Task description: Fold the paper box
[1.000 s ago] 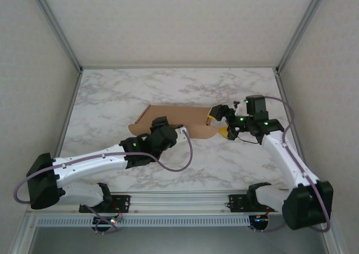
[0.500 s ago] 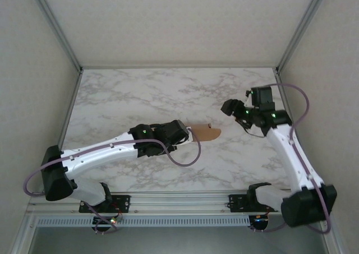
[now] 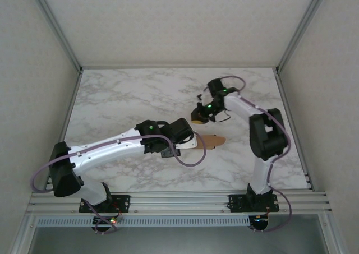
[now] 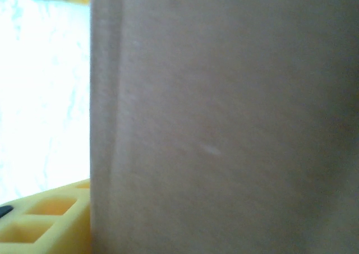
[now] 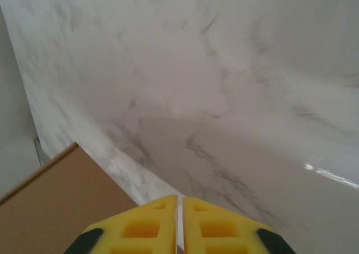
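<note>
Only a rounded brown tab of the paper box [image 3: 213, 141] sticks out to the right from under my left wrist; the arm hides the rest of it. In the left wrist view the cardboard [image 4: 224, 125] stands right against the camera and hides the jaws, with one yellow finger [image 4: 39, 217] showing at the lower left, tight beside its edge. Whether the left gripper [image 3: 180, 135] grips it I cannot tell. My right gripper [image 3: 197, 117] hangs behind the box, shut [image 5: 180, 197], with nothing between its fingers. A corner of the box [image 5: 50, 209] lies to its lower left.
The marble table [image 3: 123, 97] has free room at the back and left. Grey walls with metal frame posts [image 3: 59, 35] close in the sides. The right arm's elbow [image 3: 266, 133] is folded over the right part of the table.
The right gripper let go of the box's right end, swung left, and shut. The left arm moved its gripper a little to the front, and the flat box vanished under it except one tab.
</note>
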{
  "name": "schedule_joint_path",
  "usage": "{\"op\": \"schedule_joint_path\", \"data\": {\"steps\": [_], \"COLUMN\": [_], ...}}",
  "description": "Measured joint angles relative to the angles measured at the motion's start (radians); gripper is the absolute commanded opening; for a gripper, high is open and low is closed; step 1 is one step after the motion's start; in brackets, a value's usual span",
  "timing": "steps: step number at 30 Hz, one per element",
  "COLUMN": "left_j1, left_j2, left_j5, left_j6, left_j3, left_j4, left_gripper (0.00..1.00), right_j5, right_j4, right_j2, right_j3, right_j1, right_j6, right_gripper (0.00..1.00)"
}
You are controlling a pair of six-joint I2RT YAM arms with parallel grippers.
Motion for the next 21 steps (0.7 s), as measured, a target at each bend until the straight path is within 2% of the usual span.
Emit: {"op": "schedule_joint_path", "data": {"steps": [1, 6, 15, 21], "left_j1": [0.000, 0.003, 0.035, 0.069], "left_j2": [0.013, 0.054, 0.088, 0.088], "left_j5": [0.006, 0.016, 0.040, 0.043], "left_j6": [0.002, 0.003, 0.002, 0.006], "left_j3": [0.010, 0.025, 0.034, 0.034], "left_j4": [-0.003, -0.006, 0.024, 0.066], "left_gripper": [0.59, 0.61, 0.56, 0.64], "right_j5": [-0.017, -0.112, -0.151, -0.150], "right_j4": [-0.007, -0.041, -0.073, -0.082], "right_j2": [0.026, 0.113, 0.200, 0.230], "right_j3": [0.012, 0.034, 0.062, 0.107], "right_j1": [0.024, 0.109, 0.111, 0.111], "right_j6": [-0.020, -0.078, -0.114, -0.121], "right_gripper": [0.00, 0.00, 0.00, 0.01]}}
